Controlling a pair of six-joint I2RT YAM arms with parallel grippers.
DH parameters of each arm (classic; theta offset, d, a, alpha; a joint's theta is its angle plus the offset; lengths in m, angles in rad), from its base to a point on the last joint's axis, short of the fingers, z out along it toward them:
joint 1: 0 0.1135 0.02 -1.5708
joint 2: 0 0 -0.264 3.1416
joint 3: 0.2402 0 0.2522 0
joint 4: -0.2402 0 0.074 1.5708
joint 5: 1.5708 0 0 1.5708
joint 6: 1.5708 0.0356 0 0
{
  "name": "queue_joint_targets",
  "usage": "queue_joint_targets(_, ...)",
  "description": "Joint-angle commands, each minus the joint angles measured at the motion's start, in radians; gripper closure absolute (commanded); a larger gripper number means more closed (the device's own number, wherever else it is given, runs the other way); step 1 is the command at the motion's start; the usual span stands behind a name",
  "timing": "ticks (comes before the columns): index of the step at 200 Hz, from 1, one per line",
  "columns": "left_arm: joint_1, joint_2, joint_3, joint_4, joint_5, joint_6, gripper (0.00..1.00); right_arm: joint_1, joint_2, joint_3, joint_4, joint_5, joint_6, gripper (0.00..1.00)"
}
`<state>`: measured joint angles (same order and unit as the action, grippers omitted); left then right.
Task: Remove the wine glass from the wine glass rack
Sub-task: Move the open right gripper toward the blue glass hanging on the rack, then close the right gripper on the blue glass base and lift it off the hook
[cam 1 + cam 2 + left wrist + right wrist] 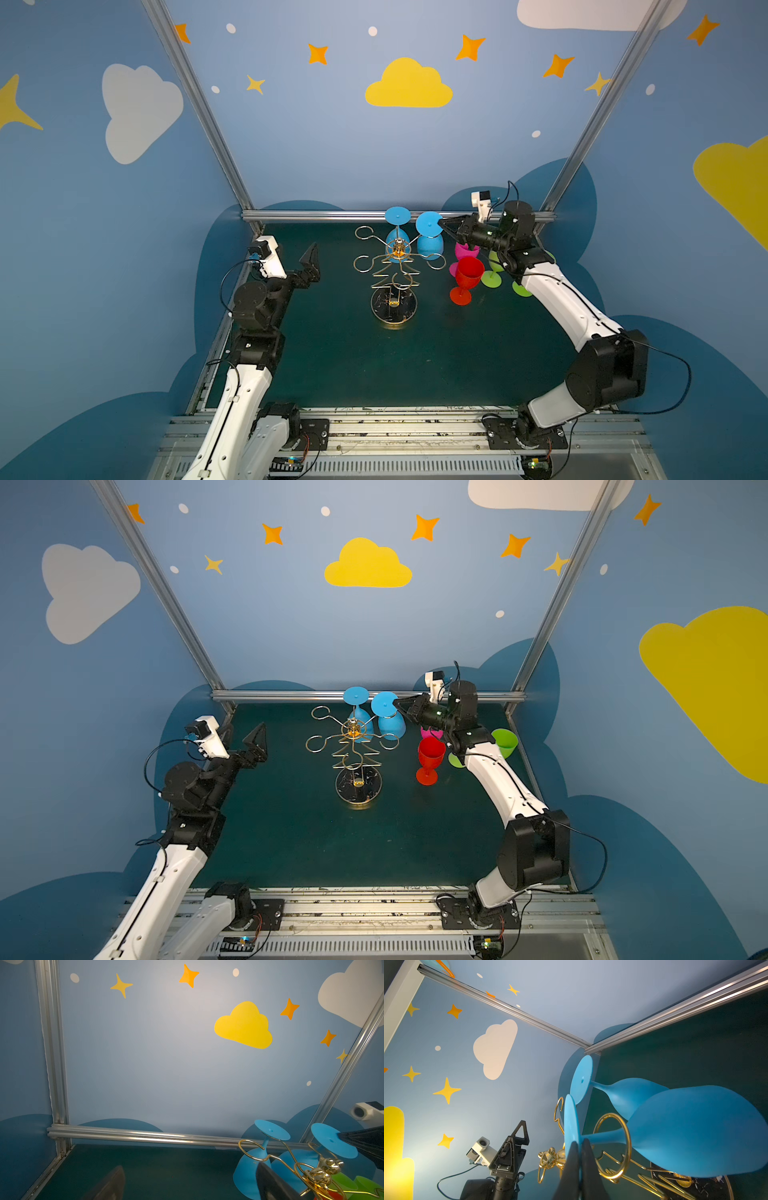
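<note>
The gold wire wine glass rack (398, 250) stands mid-table on its round dark base (358, 787). Two blue wine glasses hang upside down from its far arms. The right one (430, 245) has its stem through a gold loop (612, 1177), bowl (695, 1132) below. My right gripper (441, 224) (579, 1145) is shut on the rim of that glass's foot disc (384, 703). The other blue glass (397, 216) hangs just to its left. My left gripper (311, 259) (190, 1186) stands open and empty, well left of the rack.
Upright on the mat right of the rack, under my right arm, stand a red glass (467, 276), a pink one (463, 251) and green ones (492, 280). An aluminium rail (316, 215) runs along the table's back edge.
</note>
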<state>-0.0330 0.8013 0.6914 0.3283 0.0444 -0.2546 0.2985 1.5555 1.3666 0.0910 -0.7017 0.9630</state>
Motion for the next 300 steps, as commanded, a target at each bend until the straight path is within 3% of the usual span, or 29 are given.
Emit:
queue_joint_targets(1,0.004,-0.014,-0.012,0.003,-0.009,0.001,0.03,0.016,0.0,0.002,0.035,-0.026,0.003,1.0)
queue_joint_targets(146,0.004,-0.014,-0.012,0.003,-0.009,-0.002,0.03,0.044,-0.108,-0.098,-0.045,0.005,-0.051,1.0)
queue_joint_targets(256,0.001,-0.025,-0.008,0.0,-0.008,-0.021,0.03,-0.084,-0.251,-0.186,-0.074,0.035,-0.07,1.0)
queue_joint_targets(284,0.004,-0.03,0.028,-0.036,0.042,-0.067,0.05,-0.124,-0.306,-0.15,-0.137,0.06,-0.124,1.0)
queue_joint_targets(300,0.005,-0.025,0.055,-0.047,0.123,-0.126,0.08,-0.135,-0.337,-0.114,-0.189,0.086,-0.174,1.0)
